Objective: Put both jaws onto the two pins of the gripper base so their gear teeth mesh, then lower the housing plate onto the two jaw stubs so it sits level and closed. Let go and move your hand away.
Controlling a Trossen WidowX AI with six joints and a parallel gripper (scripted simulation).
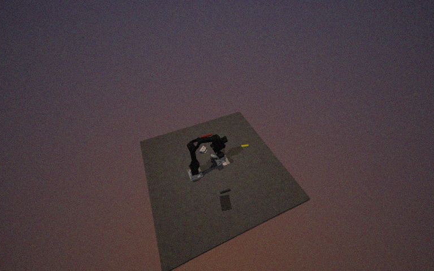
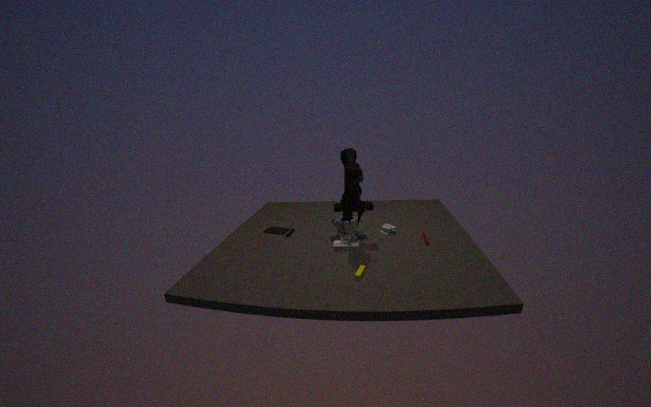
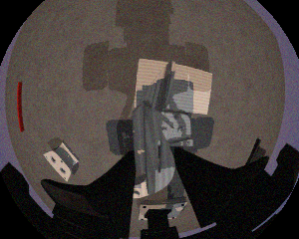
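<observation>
My gripper (image 1: 220,156) (image 2: 347,220) (image 3: 155,153) is shut on a long grey jaw (image 3: 149,131), held above the gripper base. The gripper base (image 1: 226,161) (image 2: 345,243) (image 3: 201,82) is pale, with a ridged top on its far part in the wrist view. The held jaw overlaps the base in that view; contact with the pins is not visible. A paler, shadow-striped part (image 3: 176,125) lies beside the held jaw; whether it is the other jaw is unclear. The small white housing plate (image 1: 203,149) (image 2: 388,228) (image 3: 57,161) with dark holes lies apart from the base.
A red stick (image 1: 206,135) (image 2: 425,237) (image 3: 20,103) and a yellow block (image 1: 244,145) (image 2: 359,270) lie on the table (image 1: 263,201) (image 2: 269,282). A dark slab (image 1: 225,202) (image 2: 275,230) and dark bar (image 1: 225,191) (image 2: 290,232) lie on the opposite side from the housing plate.
</observation>
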